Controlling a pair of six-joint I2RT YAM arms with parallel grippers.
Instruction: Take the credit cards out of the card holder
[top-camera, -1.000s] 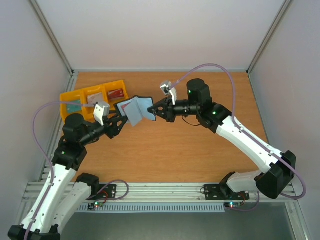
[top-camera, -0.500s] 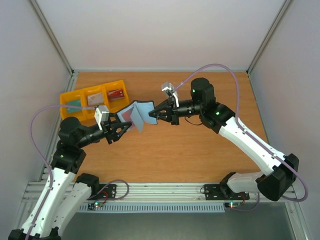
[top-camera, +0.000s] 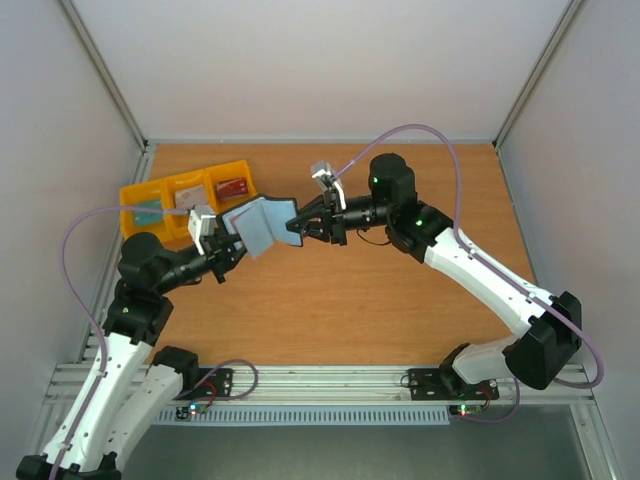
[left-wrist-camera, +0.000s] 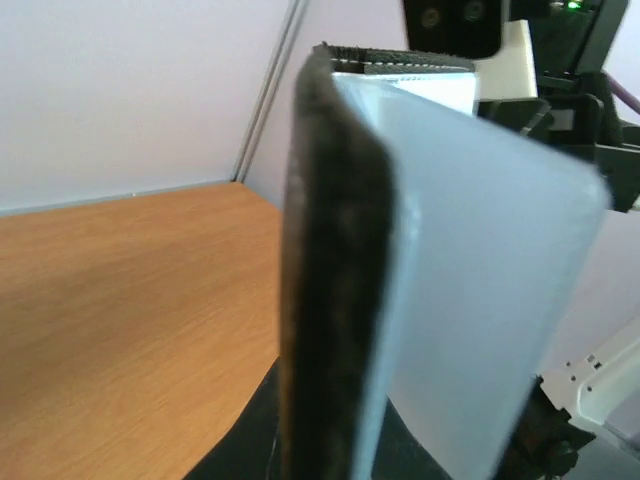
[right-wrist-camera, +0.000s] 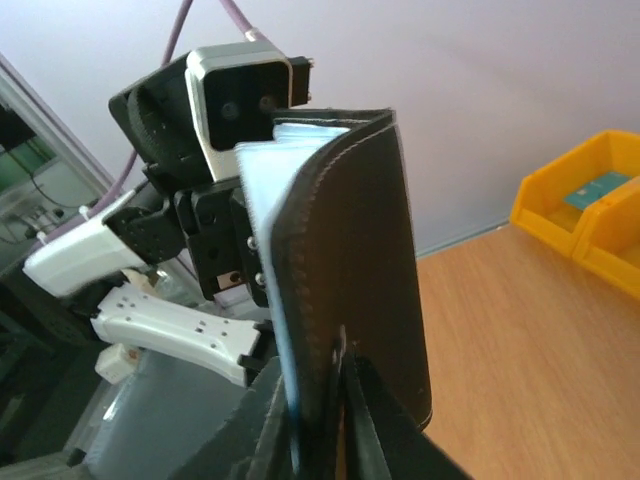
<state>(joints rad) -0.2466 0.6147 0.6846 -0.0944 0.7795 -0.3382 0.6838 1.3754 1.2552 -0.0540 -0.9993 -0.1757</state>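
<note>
The card holder (top-camera: 260, 222) is held in the air between both arms over the left part of the table, open, its grey-blue inner side facing up. My left gripper (top-camera: 233, 250) is shut on its lower left flap. My right gripper (top-camera: 297, 229) is opening at its right flap. In the left wrist view the card holder's black edge (left-wrist-camera: 320, 280) stands upright in my left gripper (left-wrist-camera: 330, 440), with a grey-blue panel to its right. In the right wrist view its black outer flap (right-wrist-camera: 360, 250) rises from my right gripper (right-wrist-camera: 325, 405). Cards show in the yellow bins.
A row of yellow bins (top-camera: 150, 190) stands at the back left of the wooden table (top-camera: 400, 290), holding a teal, a whitish and a red card. The bins also show in the right wrist view (right-wrist-camera: 585, 205). Grey walls close in the table.
Both grippers have shifted slightly left with the card holder and turned it. A dark red card seen inside it earlier is now mostly hidden by the grey-blue panel.
</note>
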